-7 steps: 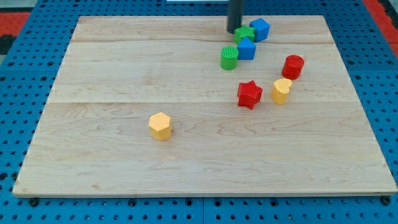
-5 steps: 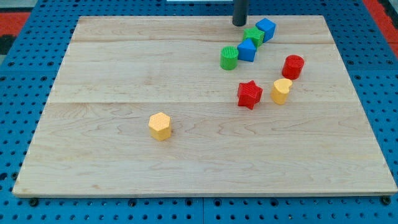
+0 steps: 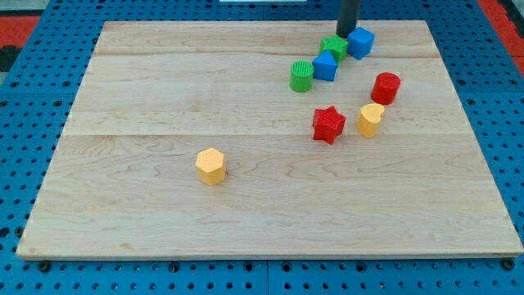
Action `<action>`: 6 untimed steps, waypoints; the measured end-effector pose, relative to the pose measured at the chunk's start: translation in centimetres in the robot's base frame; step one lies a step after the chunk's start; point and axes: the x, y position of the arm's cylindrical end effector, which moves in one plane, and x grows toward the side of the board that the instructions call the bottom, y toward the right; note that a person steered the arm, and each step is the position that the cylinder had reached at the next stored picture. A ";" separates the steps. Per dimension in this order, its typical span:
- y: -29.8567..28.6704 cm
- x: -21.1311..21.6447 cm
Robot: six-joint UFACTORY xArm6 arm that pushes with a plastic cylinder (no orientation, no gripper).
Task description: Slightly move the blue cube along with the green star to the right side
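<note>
A blue cube (image 3: 360,43) sits near the board's top edge, right of centre. A green star (image 3: 333,47) lies just to its lower left, with a small gap between them. My tip (image 3: 346,33) is at the top edge, above the gap between the green star and the blue cube, close to the cube's upper left corner. A second blue block (image 3: 325,65) touches the green star from below, and a green cylinder (image 3: 301,76) sits at that block's lower left.
A red cylinder (image 3: 386,87), a yellow heart (image 3: 370,120) and a red star (image 3: 328,124) lie below the cluster on the right half. A yellow hexagonal block (image 3: 210,165) sits left of centre. The wooden board (image 3: 147,98) rests on a blue pegboard.
My tip has moved right along the top edge, from left of the green star to beside the blue cube. The blue cube has shifted slightly right; the green star moved right a little.
</note>
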 end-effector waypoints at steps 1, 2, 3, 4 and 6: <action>-1.3 0.0; -6.3 0.0; -10.1 0.7; -9.3 1.0; -6.3 3.7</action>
